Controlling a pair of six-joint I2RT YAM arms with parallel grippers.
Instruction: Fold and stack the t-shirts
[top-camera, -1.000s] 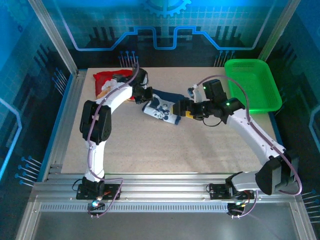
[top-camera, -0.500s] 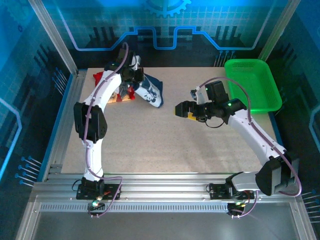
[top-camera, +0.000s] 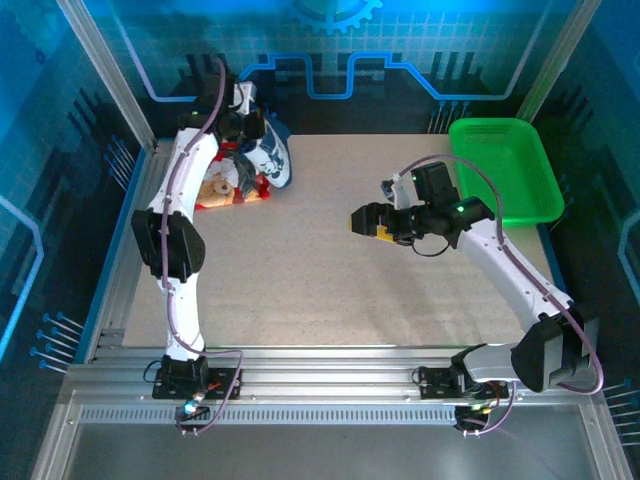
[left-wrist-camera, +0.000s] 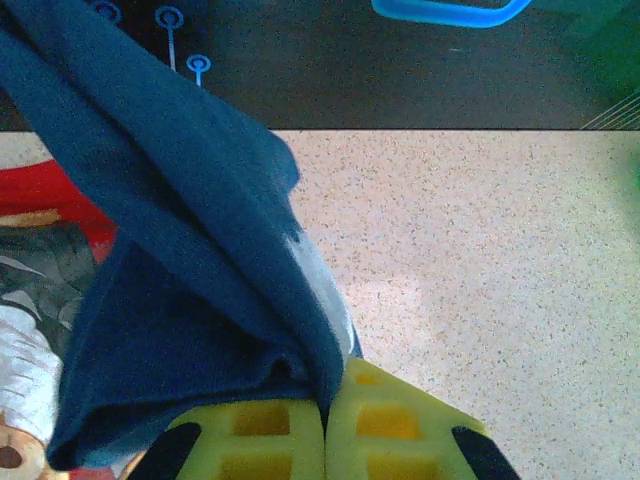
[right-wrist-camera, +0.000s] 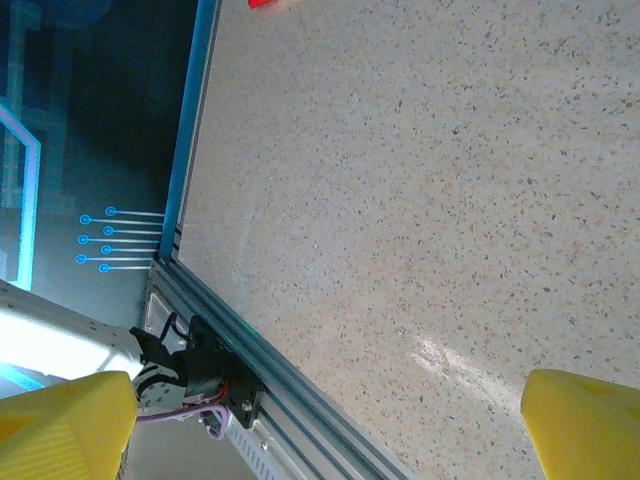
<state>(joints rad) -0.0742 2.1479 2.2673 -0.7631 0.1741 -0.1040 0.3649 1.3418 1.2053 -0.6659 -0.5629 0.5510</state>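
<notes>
Top view, left hand (top-camera: 248, 122): clamped on the navy t-shirt (top-camera: 272, 160), held up over the far edge of the red t-shirt (top-camera: 222, 192).
Top view, navy t-shirt: hangs bunched, its lower part draped on the right side of the red t-shirt, white print partly showing.
Top view, right hand (top-camera: 355, 220): fingers apart and holding nothing, well to the right of the red t-shirt, over bare table (top-camera: 330, 290).
Top view, risk: the hanging cloth could drag the red t-shirt askew (it lies loose, nothing pinning it).
Left wrist view, left hand (left-wrist-camera: 325, 440): pads pressed together on a thin fold of the navy t-shirt (left-wrist-camera: 190, 300), with the red t-shirt (left-wrist-camera: 40, 195) below and to the left.
Left wrist view, risk: a single pinch leaves the cloth roped. Let go like this, it would likely land as a heap, partly off the red t-shirt.
Right wrist view, right hand (right-wrist-camera: 320, 425): spread wide over the table (right-wrist-camera: 450, 180).
Right wrist view, risk: it looks too far from the red t-shirt to steady either garment.
</notes>
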